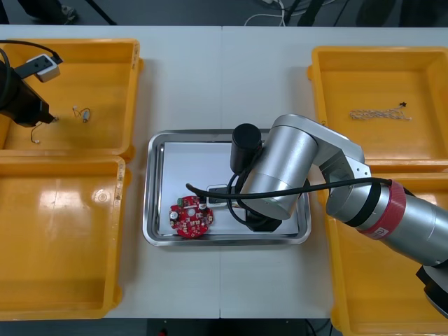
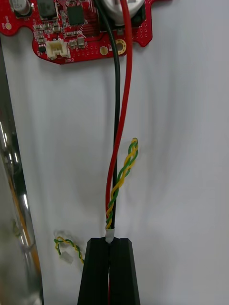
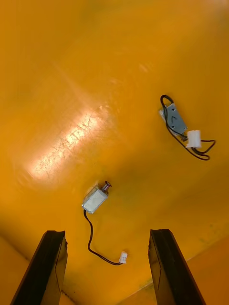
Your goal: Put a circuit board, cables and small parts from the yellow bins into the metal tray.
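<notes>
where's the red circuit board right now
In the front view the circuit board lies in the metal tray, at its near left corner, just left of the right arm; the right tool grips the cables that reach it.

Tray (image 1: 155, 210) rim is reading as bare polished metal, mirroring light. Its floor is looking white and matt.
Bins (image 1: 70, 231) are showing as glossy yellow plastic, throwing broad glare. Fine scratches are showing in the shine ahead of the left gripper (image 3: 107, 232).
Board (image 2: 52, 28) is looking glossy red, carrying a white plastic socket.
Cables (image 2: 119, 143) are wearing smooth, slightly shiny insulation.
Small parts (image 3: 95, 198) are showing dull grey metal bodies, thin black leads and white plastic plugs.
Fingers (image 3: 52, 267) there, and on the right gripper (image 2: 110, 240), are looking matt black.
Right arm (image 1: 287, 164) shell is reading as satin silver.
Table (image 1: 231, 77) is looking pale and matt.
</notes>
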